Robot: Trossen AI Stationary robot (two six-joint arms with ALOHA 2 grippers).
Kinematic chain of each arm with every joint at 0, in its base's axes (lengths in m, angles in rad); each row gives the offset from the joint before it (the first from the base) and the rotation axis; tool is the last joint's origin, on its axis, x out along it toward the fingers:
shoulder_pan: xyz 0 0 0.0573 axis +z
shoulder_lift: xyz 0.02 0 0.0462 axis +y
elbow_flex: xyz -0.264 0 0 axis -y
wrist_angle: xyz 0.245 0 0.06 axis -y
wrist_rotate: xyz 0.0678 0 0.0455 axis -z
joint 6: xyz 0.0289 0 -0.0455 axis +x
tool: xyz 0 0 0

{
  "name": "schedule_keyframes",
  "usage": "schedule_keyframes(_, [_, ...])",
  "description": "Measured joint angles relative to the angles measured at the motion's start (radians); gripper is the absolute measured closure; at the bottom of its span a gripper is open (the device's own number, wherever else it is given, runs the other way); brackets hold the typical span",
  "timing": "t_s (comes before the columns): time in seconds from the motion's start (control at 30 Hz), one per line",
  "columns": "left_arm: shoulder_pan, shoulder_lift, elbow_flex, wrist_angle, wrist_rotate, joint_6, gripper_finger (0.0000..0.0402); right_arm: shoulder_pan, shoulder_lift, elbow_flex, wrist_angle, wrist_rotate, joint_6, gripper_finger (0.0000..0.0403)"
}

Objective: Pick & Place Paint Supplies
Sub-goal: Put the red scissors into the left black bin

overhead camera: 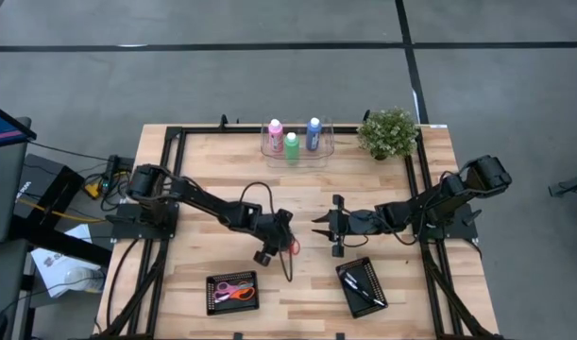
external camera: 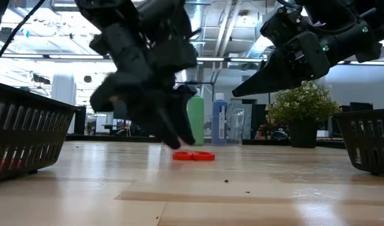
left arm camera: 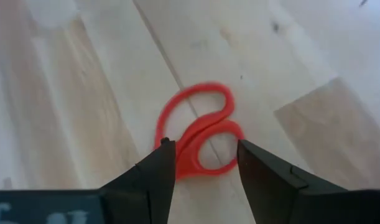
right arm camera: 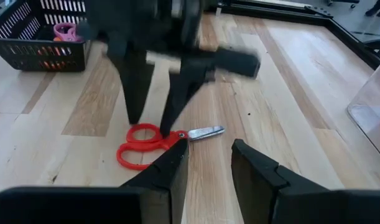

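Left gripper (right arm camera: 153, 118) spread, fingers down either side of red scissors' (right arm camera: 149, 144) handle loops, flat on desk (overhead camera: 222, 179) centre; no pinch seen. Right gripper (overhead camera: 318, 227) hovering just beside, parted, holding nothing. Pink bottle (overhead camera: 275, 134), green bottle (overhead camera: 292, 146), blue bottle (overhead camera: 313, 133) in clear tray at far edge, beside potted plant (overhead camera: 388, 132). Pens (overhead camera: 363, 288) in right near basket (overhead camera: 347, 297). Open wood between.

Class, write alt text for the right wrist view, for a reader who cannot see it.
Red-handled scissors lie flat on the wooden table, and the left claw stands open directly over their handles. The right claw, also open, frames the foreground, and a black basket holding other scissors sits at the table's far corner.
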Motion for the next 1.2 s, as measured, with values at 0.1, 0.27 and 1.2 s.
schedule_keyframes(0.1, [0.0, 0.05, 0.036, 0.007, -0.001, 0.024, 0.024, 0.0, 0.0, 0.0, 0.01, 0.0, 0.0, 0.0295])
schedule_keyframes(0.27, [0.0, 0.121, 0.113, -0.027, -0.022, 0.024, 0.0245, 0.002, 0.0, 0.0, 0.013, 0.0, 0.0, 0.0295])
schedule_keyframes(1.2, [-0.006, 0.085, 0.138, -0.175, -0.03, -0.095, 0.0394, 0.002, 0.0, 0.0, 0.003, 0.0, 0.0, 0.0295])
